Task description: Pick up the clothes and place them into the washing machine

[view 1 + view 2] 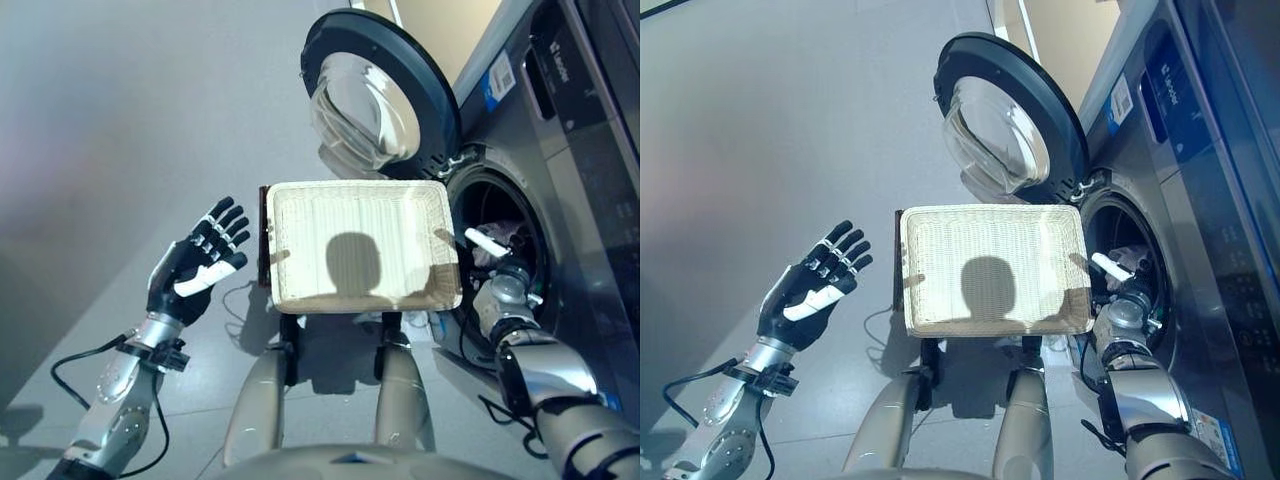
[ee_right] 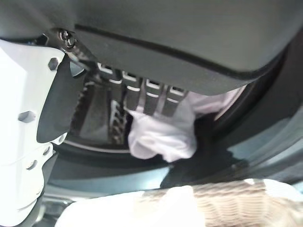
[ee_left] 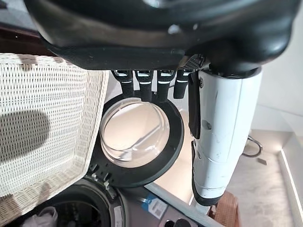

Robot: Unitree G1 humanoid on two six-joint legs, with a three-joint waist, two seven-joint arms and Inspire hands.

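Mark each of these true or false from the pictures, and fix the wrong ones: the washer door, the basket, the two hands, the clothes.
1. The washing machine door is shut. False: it stands swung open, away from the drum opening.
2. The wicker basket holds no clothes. True: only its bare woven bottom shows.
3. The left hand grips the basket's rim. False: it hangs open in the air beside the basket, apart from it.
4. The right hand is at the drum opening. True: it reaches into the mouth of the washing machine.
5. Light-coloured clothes lie inside the drum. True: they show just past the right hand's fingers.
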